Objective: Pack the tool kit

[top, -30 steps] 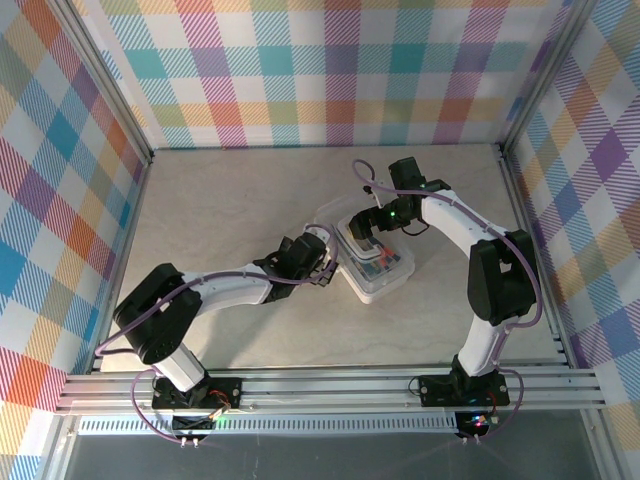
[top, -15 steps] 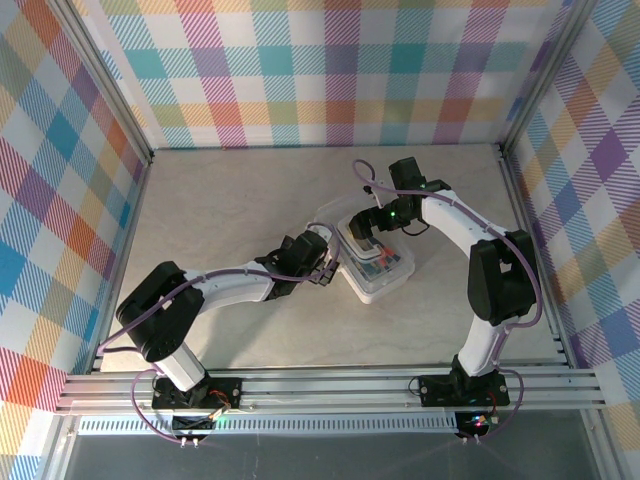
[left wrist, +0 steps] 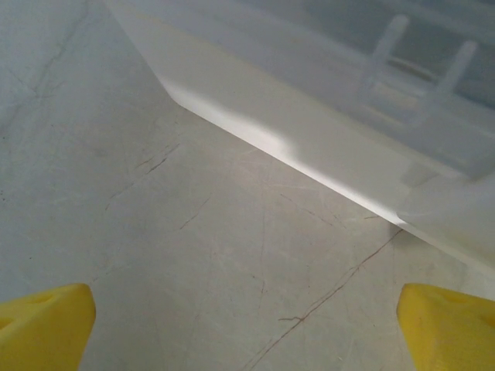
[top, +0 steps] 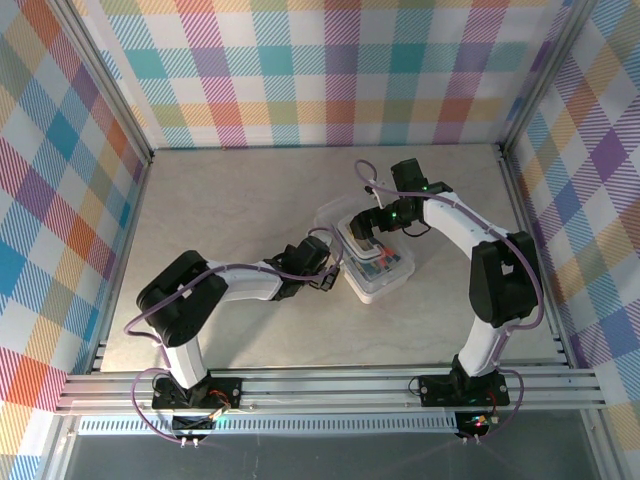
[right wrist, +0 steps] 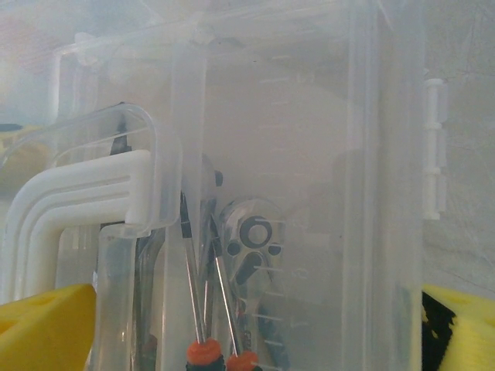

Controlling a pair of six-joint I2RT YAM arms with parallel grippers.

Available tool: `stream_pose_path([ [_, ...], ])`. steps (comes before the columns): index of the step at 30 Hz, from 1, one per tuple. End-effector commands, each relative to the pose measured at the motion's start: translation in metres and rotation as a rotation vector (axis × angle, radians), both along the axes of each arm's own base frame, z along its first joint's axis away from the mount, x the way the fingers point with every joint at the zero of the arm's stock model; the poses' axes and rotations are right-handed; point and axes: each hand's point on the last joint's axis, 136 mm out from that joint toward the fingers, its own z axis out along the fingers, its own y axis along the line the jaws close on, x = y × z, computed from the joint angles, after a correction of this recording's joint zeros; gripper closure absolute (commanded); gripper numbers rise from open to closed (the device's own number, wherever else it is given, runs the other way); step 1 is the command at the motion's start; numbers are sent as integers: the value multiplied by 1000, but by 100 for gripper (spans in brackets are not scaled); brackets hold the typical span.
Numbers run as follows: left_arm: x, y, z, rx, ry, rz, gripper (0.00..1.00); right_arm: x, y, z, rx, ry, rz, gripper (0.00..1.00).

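The pale marbled table point(top: 230, 200) carries the translucent white rectangular plastic box point(top: 385, 275) at its middle, between the arms. The right gripper point(right wrist: 255, 328) hangs over it, jaws spread wide astride its walls. The left gripper point(left wrist: 247, 328), jaws also apart and empty, sits just beside its near-left wall. Closing off-centre could skid the light box. Its white handle point(right wrist: 77, 193) crowds one right finger; orange-handled screwdrivers point(right wrist: 205, 354) lie inside.

robot test cell; aluminium frame point(top: 330, 385), plaid backdrop walls point(top: 300, 70)
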Motion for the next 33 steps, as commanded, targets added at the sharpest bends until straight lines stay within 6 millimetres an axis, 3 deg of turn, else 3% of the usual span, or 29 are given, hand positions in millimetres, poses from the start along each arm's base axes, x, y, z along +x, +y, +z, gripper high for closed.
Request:
stream_pose_path([
  [1, 19, -6, 45, -138, -102, 37, 1, -39, 2, -8, 33, 190, 18, 1],
  [3, 24, 7, 71, -153, -137, 54, 0, -14, -6, 29, 79, 114, -30, 1],
  [7, 30, 50, 141, -182, -230, 119, 0, 44, -43, 123, 148, -112, -156, 1],
  [10, 27, 107, 187, -197, -327, 263, 1, 70, -88, 173, 180, -272, -300, 1],
  [12, 19, 154, 202, -190, -409, 399, 1, 75, -120, 186, 160, -391, -391, 1],
  [14, 5, 209, 202, -165, -468, 582, 1, 72, -156, 181, 100, -529, -497, 1],
  [16, -7, 248, 190, -145, -485, 704, 1, 58, -176, 168, 49, -658, -541, 1],
  [17, -11, 261, 182, -141, -488, 735, 1, 48, -182, 162, 28, -739, -547, 1],
  [20, -17, 286, 157, -154, -520, 787, 1, 17, -195, 119, 1, -816, -599, 1],
  [23, -17, 300, 134, -175, -567, 813, 1, -3, -211, 69, -43, -730, -703, 1],
  [25, -14, 303, 120, -174, -547, 815, 1, -11, -212, 46, -37, -702, -726, 1],
  [29, 3, 294, 90, -156, -482, 766, 1, -10, -206, 18, -3, -650, -713, 1],
  [33, 26, 281, 82, -174, -479, 690, 1, -1, -195, 3, 50, -640, -671, 1],
])
